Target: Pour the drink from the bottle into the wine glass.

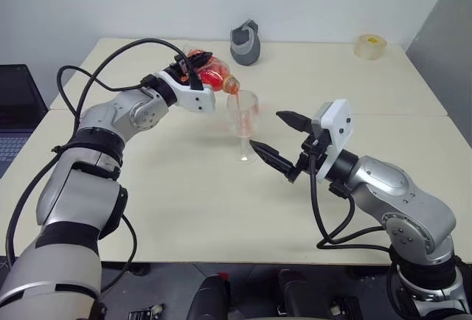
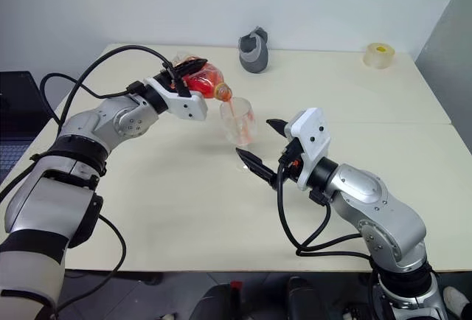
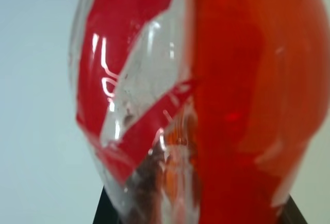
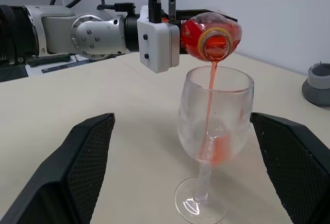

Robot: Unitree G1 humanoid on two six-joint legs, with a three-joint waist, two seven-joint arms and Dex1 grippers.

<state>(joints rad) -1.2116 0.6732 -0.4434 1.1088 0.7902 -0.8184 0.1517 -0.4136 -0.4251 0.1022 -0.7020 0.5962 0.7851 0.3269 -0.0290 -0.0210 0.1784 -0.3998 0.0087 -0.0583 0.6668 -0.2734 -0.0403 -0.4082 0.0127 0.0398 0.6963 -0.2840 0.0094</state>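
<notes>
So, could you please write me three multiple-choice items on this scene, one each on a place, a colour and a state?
1. Where is the bottle's mouth?
A. Over the glass
B. Beside the tape roll
C. On the table

2. What colour is the drink?
A. Blue
B. Red-pink
C. Green

3. How do the right gripper's jaws stand?
A. Shut on the glass's stem
B. Shut on the bottle
C. Open, apart from the glass

Answers: 1 A, the tilted mouth sits just above the rim, held there by the left gripper; 2 B, a red-pink stream falls into the bowl; 3 C, its fingers stand wide on either side of the glass, touching nothing.
</notes>
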